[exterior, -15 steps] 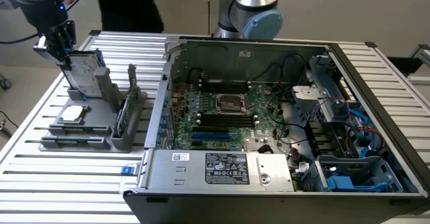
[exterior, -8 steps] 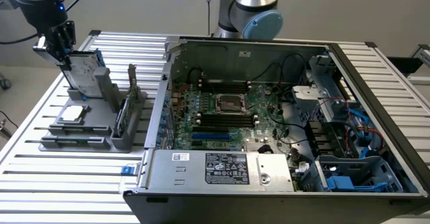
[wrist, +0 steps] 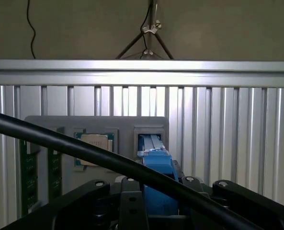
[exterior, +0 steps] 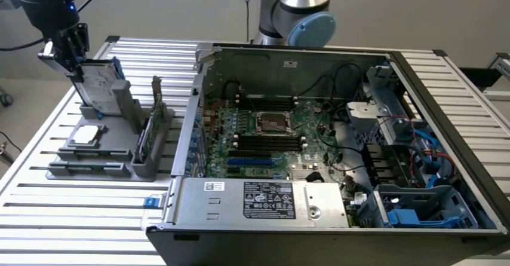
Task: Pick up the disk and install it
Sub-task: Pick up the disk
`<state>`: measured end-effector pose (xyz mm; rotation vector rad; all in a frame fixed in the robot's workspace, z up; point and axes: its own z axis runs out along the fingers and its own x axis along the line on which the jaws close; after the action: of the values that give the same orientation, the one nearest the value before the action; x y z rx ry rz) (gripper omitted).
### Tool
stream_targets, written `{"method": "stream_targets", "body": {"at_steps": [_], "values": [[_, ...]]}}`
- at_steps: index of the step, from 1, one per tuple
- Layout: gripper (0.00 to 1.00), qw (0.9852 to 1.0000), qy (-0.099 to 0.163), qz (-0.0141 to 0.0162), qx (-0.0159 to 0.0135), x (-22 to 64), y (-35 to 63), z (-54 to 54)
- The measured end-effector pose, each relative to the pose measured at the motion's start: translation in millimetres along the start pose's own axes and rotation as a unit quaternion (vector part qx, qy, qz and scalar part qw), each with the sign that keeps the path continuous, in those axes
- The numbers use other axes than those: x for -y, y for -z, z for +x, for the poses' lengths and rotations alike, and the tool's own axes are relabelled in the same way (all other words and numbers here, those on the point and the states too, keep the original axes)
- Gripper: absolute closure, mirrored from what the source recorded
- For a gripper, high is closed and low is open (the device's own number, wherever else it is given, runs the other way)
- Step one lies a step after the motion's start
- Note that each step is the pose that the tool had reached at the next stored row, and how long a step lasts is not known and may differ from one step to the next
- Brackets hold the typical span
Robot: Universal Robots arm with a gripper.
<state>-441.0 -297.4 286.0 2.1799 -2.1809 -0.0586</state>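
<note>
Exterior view, upper left of the frame: the claw [exterior: 74, 60] is closed narrow on the top edge of the disk [exterior: 97, 82]. The disk stands on edge, leaning a little, in the grey holder [exterior: 121, 107] on the table [exterior: 71, 230]. Whether its lower edge is clear of the slot I cannot tell. Wrist view shows the blue carrier [wrist: 156, 165] pinched between the fingers, with a black cable [wrist: 74, 146] crossing in front.

The hold is on one thin edge of a flat, fairly heavy thing, so the disk could swing or slip in the claw. If it rises crooked it may bind in the slot and drag the holder, upsetting the chip [exterior: 86, 134] and card [exterior: 146, 137] just beside it. The cable looks loose enough to snag. The case [exterior: 295, 60] fills the middle and right of the frame; a leaning disk could catch its wall or jam at a bay mouth.
</note>
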Motion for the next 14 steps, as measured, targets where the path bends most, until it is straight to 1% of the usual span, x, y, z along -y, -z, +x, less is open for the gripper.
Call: {"method": "stream_targets", "body": {"at_steps": [3, 5, 14], "values": [[0.67, 1.0000, 0.000, 0.0000, 0.0000, -0.4, 5.8, 0.1], [0.67, 1.0000, 0.000, 0.0000, 0.0000, -0.8, 12.2, 0.2], [0.67, 1.0000, 0.000, 0.0000, 0.0000, -3.5, 51.7, 0.7]]}}
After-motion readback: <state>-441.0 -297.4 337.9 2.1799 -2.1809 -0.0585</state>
